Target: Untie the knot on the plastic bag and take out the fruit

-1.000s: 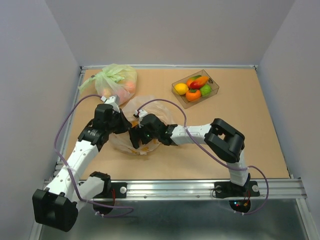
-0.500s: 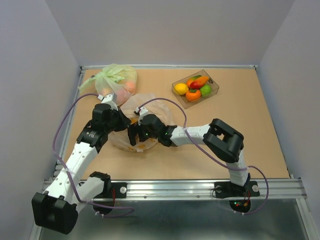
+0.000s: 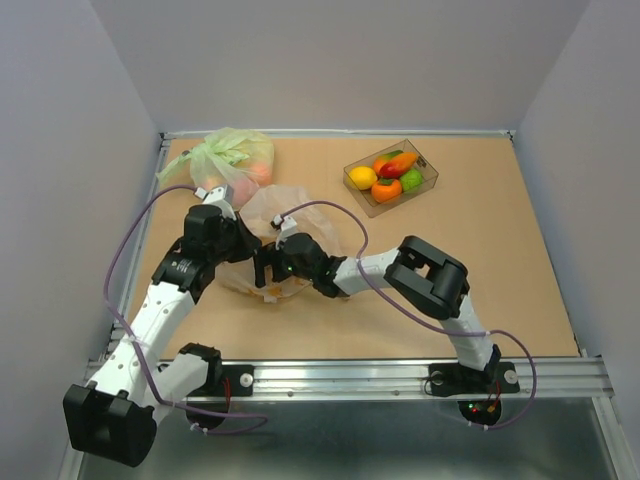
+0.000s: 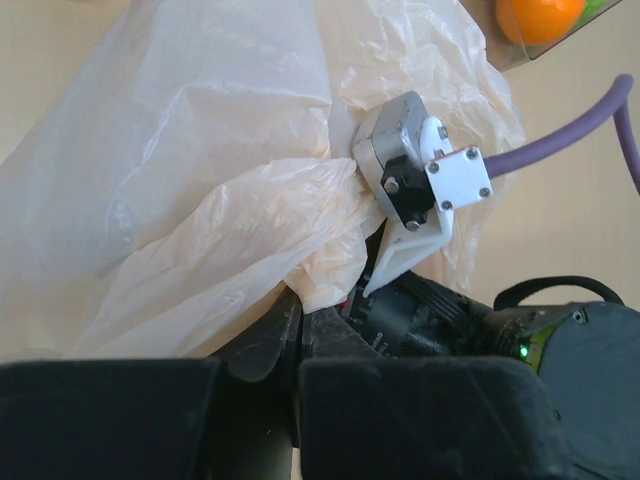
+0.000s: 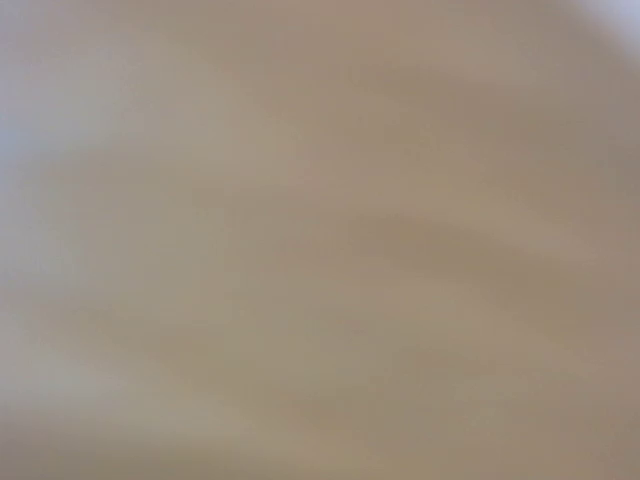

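The pale peach plastic bag [image 3: 268, 212] lies crumpled left of centre; in the left wrist view its film [image 4: 190, 160] fills the upper left. My left gripper [image 3: 243, 252] [image 4: 300, 306] is shut on a fold of the bag's edge. My right gripper [image 3: 266, 270] is pushed into the bag from the right with its fingers spread, open. The right wrist view shows only blurred tan film. I cannot make out the knot. Fruit [image 3: 388, 172] lies in the clear box, and an orange shape [image 3: 279, 292] shows through the bag's near side.
The clear box [image 3: 426, 181] stands at the back right; its corner [image 4: 520, 52] shows in the left wrist view. A light-green bag [image 3: 232, 158] sits at the back left. The right arm's wrist camera [image 4: 420, 170] and purple cable [image 4: 560, 150] are close to my left fingers.
The right arm has reached further left, its gripper going deeper into the bag and its elbow following. The left gripper keeps its hold and has barely moved.
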`<act>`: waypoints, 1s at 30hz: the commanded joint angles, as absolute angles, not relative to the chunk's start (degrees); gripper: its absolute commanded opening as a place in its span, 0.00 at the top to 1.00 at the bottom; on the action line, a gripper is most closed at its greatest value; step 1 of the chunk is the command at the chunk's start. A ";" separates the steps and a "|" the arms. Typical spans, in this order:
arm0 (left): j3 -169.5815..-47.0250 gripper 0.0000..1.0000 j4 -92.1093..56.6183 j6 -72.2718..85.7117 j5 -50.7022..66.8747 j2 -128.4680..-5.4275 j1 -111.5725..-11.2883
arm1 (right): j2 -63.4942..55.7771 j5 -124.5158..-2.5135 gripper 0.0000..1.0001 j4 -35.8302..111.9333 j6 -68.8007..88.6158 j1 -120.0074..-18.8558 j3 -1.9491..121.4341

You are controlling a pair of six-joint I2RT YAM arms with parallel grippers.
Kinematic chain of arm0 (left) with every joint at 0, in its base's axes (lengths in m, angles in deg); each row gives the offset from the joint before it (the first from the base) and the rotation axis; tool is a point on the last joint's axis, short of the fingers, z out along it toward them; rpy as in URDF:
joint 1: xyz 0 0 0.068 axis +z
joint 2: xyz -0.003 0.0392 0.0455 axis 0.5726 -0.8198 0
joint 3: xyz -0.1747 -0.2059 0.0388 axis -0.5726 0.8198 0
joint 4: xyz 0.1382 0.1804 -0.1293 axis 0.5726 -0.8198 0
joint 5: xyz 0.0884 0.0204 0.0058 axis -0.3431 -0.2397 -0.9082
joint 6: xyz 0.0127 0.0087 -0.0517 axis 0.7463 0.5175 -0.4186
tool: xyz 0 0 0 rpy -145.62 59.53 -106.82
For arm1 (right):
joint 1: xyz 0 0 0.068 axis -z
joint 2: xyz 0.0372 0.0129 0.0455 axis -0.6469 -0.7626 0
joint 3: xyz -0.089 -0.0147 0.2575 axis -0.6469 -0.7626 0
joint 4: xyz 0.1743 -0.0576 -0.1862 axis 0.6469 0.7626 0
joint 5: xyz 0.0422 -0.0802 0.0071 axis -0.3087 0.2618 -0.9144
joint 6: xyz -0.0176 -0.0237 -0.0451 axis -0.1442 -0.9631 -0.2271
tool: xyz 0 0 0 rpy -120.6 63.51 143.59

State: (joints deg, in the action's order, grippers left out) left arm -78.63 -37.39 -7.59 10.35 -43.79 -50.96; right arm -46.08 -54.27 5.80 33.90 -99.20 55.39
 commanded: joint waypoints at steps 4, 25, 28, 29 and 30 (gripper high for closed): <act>-85.62 1.00 -47.79 -6.75 7.06 -42.43 -51.98 | -38.65 -51.75 0.00 -3.32 35.28 -94.97 50.83; -90.21 1.00 -42.18 -11.50 4.32 -46.82 -64.55 | -25.60 -52.54 0.04 -1.30 35.70 -91.19 35.88; -87.21 1.00 -41.91 -12.02 4.04 -47.18 -64.55 | -26.22 -52.27 0.03 -0.95 36.75 -91.11 36.05; -85.11 1.00 -41.65 -12.72 4.13 -47.18 -64.55 | -26.40 -52.18 0.03 -0.78 36.93 -91.02 36.31; -84.05 1.00 -41.39 -13.07 4.04 -46.92 -64.55 | -26.57 -51.83 0.03 -0.17 37.02 -91.02 36.92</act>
State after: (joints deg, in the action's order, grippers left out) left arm -87.95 -42.96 -11.15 4.86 -47.35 -64.45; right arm -25.60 -51.82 0.94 35.78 -90.96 36.58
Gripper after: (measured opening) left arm 0.086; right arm 0.968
